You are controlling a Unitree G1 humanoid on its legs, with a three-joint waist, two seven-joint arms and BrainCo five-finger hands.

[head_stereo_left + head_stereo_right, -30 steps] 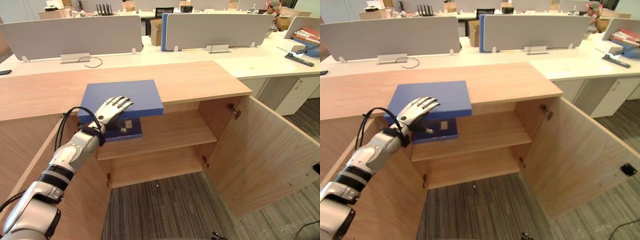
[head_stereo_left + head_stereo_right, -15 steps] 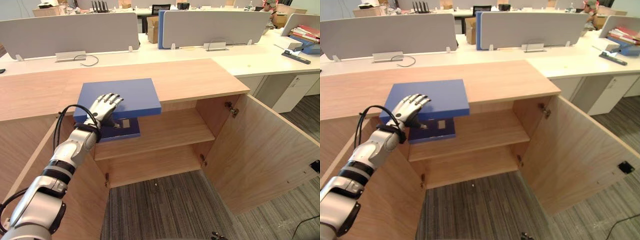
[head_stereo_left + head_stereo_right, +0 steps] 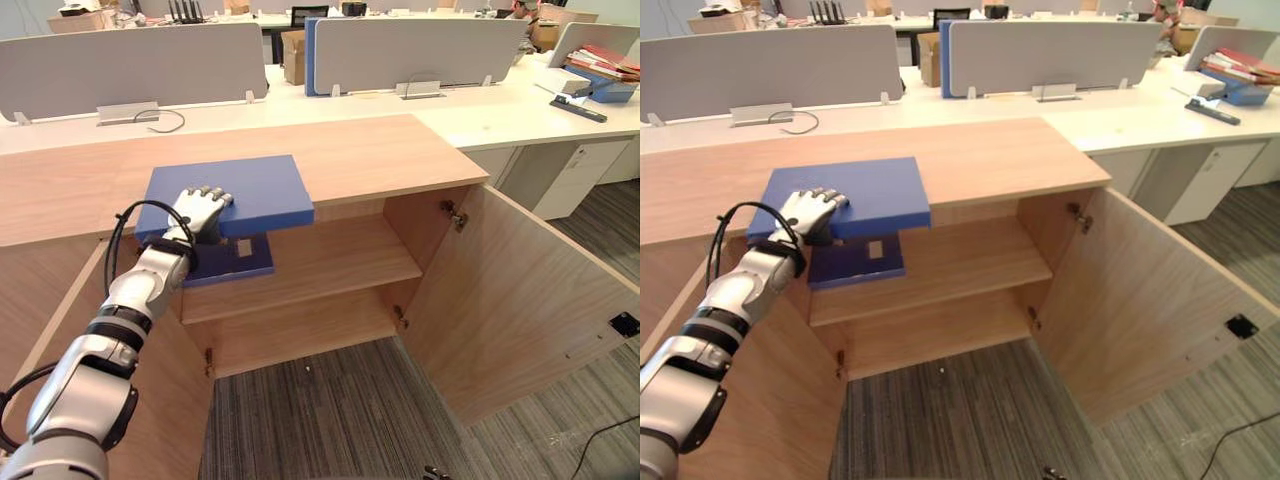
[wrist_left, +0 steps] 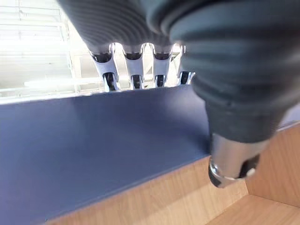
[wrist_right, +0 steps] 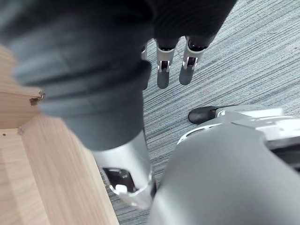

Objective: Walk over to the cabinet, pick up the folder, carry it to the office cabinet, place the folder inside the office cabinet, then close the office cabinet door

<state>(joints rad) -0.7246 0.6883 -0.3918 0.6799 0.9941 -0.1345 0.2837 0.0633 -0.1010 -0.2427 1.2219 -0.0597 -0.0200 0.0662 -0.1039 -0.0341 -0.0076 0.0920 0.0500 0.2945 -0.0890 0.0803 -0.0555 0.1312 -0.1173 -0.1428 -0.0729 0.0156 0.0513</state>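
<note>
The blue folder (image 3: 250,188) lies flat on the wooden cabinet top (image 3: 380,155), its front sticking out over the open compartment. A darker blue object with a pale label (image 3: 236,257) lies on the shelf inside. My left hand (image 3: 198,212) rests on the folder's left part, fingers curled over the top face (image 4: 93,140) and the thumb (image 4: 234,159) under its edge. My right hand (image 5: 164,70) hangs low over the carpet with straight fingers, holding nothing.
The office cabinet stands with both doors open: the right door (image 3: 520,300) swings far out, the left door (image 3: 60,330) is beside my left arm. A shelf (image 3: 320,265) crosses the inside. White desks with grey partitions (image 3: 420,50) stand behind. Grey carpet (image 3: 330,420) lies below.
My left hand has moved a little forward onto the folder and its spread fingers have curled down onto the top face. The camera has shifted slightly.
</note>
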